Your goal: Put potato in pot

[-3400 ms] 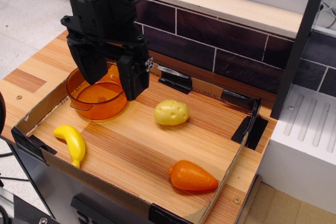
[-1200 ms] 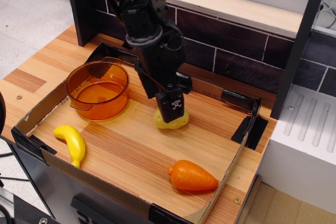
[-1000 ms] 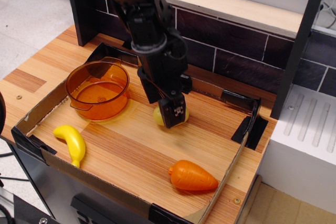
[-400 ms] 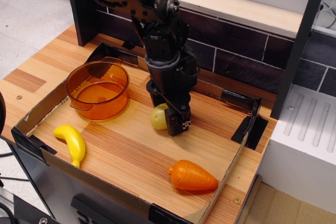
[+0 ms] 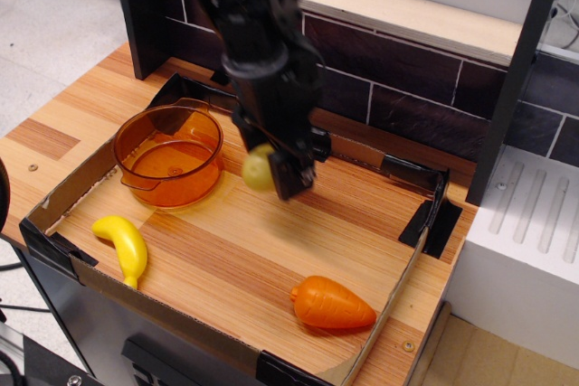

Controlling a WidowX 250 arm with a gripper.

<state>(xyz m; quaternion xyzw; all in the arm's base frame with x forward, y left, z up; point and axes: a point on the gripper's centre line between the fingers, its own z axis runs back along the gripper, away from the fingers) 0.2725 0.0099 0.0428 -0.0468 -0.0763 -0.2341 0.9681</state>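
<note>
My black gripper [image 5: 271, 172] is shut on the pale yellow potato [image 5: 258, 170] and holds it lifted above the wooden board, just right of the pot. Only the potato's left side shows; the rest is hidden by the front finger [image 5: 291, 172]. The translucent orange pot [image 5: 169, 155] stands at the left back of the board, upright and with nothing in it.
A yellow banana [image 5: 125, 248] lies at the front left and an orange carrot [image 5: 332, 305] at the front right. A low cardboard wall [image 5: 54, 201] with black corner clips rings the board. A dark brick wall runs behind; a white block [image 5: 516, 250] stands right.
The gripper came from over the pot down to the potato, shut on it, and has now lifted it up and to the left, toward the pot.
</note>
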